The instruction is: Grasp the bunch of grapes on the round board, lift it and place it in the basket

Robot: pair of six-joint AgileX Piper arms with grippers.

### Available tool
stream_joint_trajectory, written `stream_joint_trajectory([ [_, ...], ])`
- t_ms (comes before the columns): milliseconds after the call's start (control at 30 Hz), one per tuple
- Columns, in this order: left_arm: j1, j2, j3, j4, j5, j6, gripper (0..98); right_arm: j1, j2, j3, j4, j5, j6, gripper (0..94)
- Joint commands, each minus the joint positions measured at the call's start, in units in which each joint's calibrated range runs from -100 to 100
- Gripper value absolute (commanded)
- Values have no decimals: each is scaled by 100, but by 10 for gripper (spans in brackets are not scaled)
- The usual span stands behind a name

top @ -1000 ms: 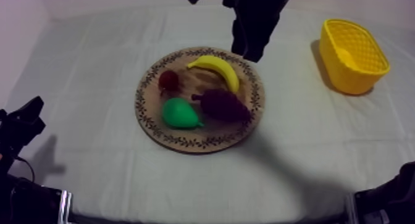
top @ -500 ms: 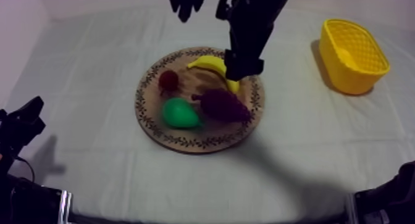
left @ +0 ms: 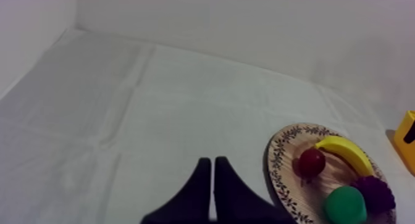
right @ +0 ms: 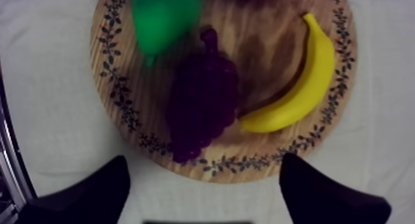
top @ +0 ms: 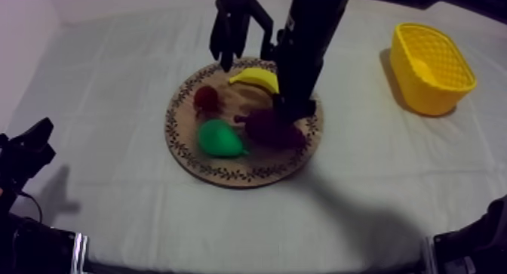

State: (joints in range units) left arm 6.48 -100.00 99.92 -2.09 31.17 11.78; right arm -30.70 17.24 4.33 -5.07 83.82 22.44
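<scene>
Right hand point(right: 204, 160) nearer one grape bunch point(right: 204, 97)

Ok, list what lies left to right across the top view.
From the left: left gripper → small red fruit → grapes → basket. Pear and banana overlap these, so they are left out.

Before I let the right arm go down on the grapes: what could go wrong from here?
1. The banana lies beside the grapes; the open right pincer may catch or drag it.
2. The pear sits close at the bunch's stem end and could get nudged.
3. The yellow basket stands well apart from the wooden board; a loose hold might drop the bunch midway.
</scene>
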Motion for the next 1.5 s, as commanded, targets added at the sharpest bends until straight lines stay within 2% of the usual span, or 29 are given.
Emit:
stream_joint_trajectory([
  [0, 0, 0, -3, -3, -5, 1, 1, 6, 128, 46, -56, -96, 33, 928],
  [500, 0, 0, -3, -3, -5, 1, 1, 12, 1290, -174, -141, -355, 45, 925],
  [800, 0, 0, -3, -3, -5, 1, 1, 30, 1911, -710, -96, -183, 46, 920],
  [1067, 0, 0, -3, -3, -5, 1, 1, 19, 2297, -1106, -49, 64, 20, 840],
  [1167, 0, 0, -3, -3, -5, 1, 1, 2, 2364, -1144, -39, 67, 18, 751],
  [1367, 0, 0, -3, -3, -5, 1, 1, -13, 2390, -1152, -29, -6, -4, 387],
  [1467, 0, 0, -3, -3, -5, 1, 1, -5, 2337, -1133, -15, -65, -13, 280],
])
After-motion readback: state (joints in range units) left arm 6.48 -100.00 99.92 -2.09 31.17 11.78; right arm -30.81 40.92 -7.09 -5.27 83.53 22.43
